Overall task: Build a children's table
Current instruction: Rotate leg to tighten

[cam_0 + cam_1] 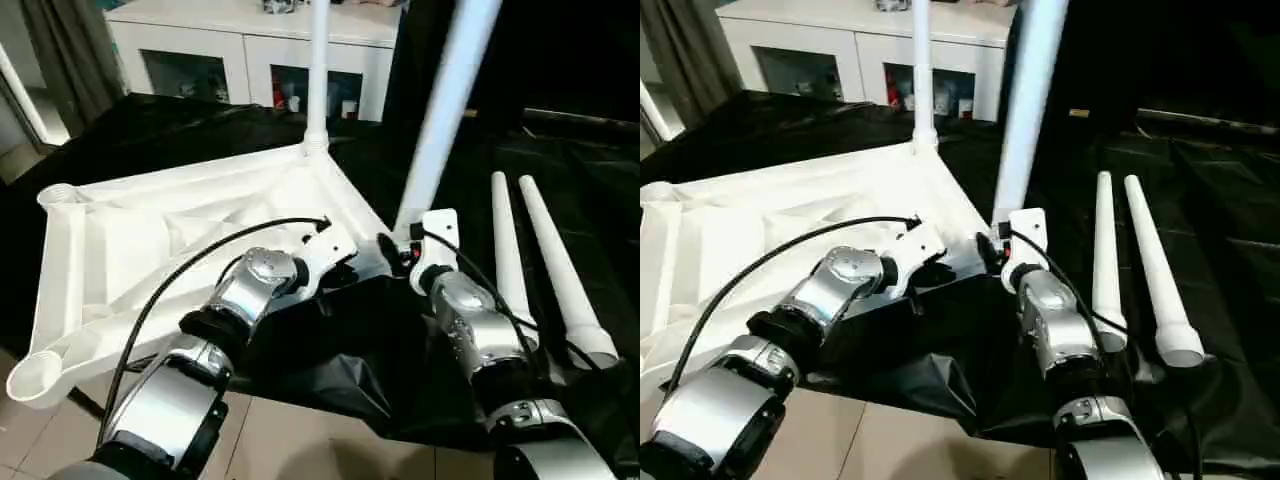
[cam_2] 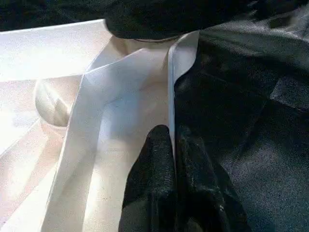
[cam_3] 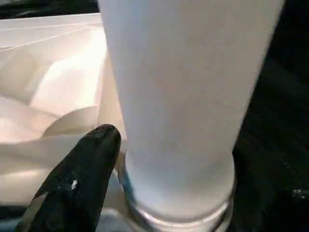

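**Second leg seated at the near corner of the inverted top**

Head views. The table top (image 1: pixel 170 240) lies ribbed side up on a black cloth (image 1: pixel 330 360), so its corner sockets face upward to take legs. One leg (image 1: pixel 318 70) stands in the far corner; a second leg (image 1: pixel 445 110) rises, tilted, from the near corner between the two arms. Two spare legs (image 1: pixel 540 260) lie side by side on the cloth, beside the right forearm. The open near-left socket (image 1: pixel 30 375) awaits a leg. A white cabinet (image 1: pixel 250 50) stands behind.

Left wrist view. The left gripper (image 2: pixel 173 159) pinches the top's thin rim between nearly closed fingers, probably to steady it during insertion; the head views hide this contact.

Right wrist view. The right gripper (image 3: pixel 159 159) stands wide about the second leg's base, one finger (image 3: pixel 87 164) beside it; whether it presses the leg cannot be told. The leg's foot meets the socket collar here.
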Robot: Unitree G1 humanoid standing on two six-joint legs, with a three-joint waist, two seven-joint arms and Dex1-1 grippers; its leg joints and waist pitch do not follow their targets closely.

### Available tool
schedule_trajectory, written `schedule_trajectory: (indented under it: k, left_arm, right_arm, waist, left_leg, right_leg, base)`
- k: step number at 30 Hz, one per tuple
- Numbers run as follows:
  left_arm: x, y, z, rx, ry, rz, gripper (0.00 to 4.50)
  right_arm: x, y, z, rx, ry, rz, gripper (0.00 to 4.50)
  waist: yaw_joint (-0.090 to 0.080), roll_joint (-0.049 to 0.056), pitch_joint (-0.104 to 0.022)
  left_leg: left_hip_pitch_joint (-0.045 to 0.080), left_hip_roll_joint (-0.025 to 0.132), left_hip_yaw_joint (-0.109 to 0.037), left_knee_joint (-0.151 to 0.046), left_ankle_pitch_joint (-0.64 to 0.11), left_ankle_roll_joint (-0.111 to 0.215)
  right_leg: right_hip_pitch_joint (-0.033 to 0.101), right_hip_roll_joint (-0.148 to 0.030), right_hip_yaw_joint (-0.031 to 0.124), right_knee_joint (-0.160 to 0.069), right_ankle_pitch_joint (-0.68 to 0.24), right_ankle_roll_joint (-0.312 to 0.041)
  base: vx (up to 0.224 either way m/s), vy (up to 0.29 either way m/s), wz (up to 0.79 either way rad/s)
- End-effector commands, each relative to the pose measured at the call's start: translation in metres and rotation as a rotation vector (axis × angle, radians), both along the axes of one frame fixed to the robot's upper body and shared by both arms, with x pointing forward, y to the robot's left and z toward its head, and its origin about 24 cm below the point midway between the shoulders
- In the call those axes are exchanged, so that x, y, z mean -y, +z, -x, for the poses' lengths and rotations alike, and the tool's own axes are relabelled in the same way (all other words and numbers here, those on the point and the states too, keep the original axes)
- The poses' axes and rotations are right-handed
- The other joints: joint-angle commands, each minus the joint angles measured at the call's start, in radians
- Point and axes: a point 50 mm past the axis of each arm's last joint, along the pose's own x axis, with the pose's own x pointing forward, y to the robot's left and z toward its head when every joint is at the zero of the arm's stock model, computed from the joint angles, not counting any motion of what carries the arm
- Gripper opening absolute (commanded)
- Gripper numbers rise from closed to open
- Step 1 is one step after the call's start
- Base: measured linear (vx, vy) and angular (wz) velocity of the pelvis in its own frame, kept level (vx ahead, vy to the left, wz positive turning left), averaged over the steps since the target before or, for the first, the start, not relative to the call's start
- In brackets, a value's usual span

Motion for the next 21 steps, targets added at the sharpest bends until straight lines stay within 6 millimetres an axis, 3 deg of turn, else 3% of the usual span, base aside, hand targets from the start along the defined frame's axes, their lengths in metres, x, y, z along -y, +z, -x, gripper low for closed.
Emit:
schedule_trajectory:
  k: [1,6,12,14,16,21]
  left_arm:
    - [-0.006,-0.001,0.004,0.016,-0.044,0.029,0.00]
    - [-0.020,-0.002,0.011,-0.014,-0.152,0.036,0.00]
    - [-0.034,0.001,0.029,-0.061,-0.385,0.058,0.00]
    - [-0.037,0.003,0.034,-0.087,-0.431,0.075,0.00]
    - [-0.039,0.004,0.036,-0.094,-0.445,0.077,0.00]
    - [-0.045,0.003,0.037,-0.097,-0.446,0.070,0.00]
  right_arm:
    - [-0.006,-0.002,0.010,-0.032,0.165,-0.027,3.74]
    - [0.016,0.007,0.025,0.004,0.333,0.030,3.74]
    - [0.033,0.016,0.046,-0.012,0.572,0.109,3.74]
    - [0.034,0.017,0.052,-0.032,0.643,0.131,3.74]
    - [0.033,0.016,0.053,-0.039,0.666,0.144,3.74]
    - [0.031,0.014,0.055,-0.042,0.693,0.161,3.59]
  waist:
    - [0.006,-0.018,-0.059]
    - [0.013,-0.015,-0.061]
    - [0.013,-0.011,-0.064]
    - [0.022,-0.008,-0.063]
    - [0.024,-0.007,-0.062]
    - [0.030,-0.011,-0.058]
  left_leg:
    - [-0.005,0.028,-0.016,-0.074,-0.222,0.076]
    - [-0.006,0.034,-0.015,-0.073,-0.187,0.093]
    - [-0.006,0.037,-0.012,-0.069,-0.155,0.103]
    - [-0.002,0.043,-0.011,-0.069,-0.142,0.109]
    - [-0.002,0.044,-0.009,-0.070,-0.152,0.108]
    - [0.001,0.041,-0.009,-0.073,-0.197,0.068]
  right_leg:
    - [0.051,-0.050,0.035,-0.078,-0.352,-0.180]
    - [0.052,-0.053,0.038,-0.072,-0.306,-0.191]
    - [0.051,-0.050,0.038,-0.057,-0.204,-0.243]
    - [0.052,-0.051,0.039,-0.050,-0.164,-0.262]
    - [0.051,-0.050,0.039,-0.050,-0.168,-0.263]
    - [0.046,-0.054,0.041,-0.061,-0.274,-0.232]
  base:
    - [0.000,0.000,0.00]
    - [0.000,0.000,0.00]
    - [0.000,0.000,0.00]
    - [0.000,0.000,0.00]
    - [0.000,0.000,0.00]
    - [0.000,0.000,0.00]
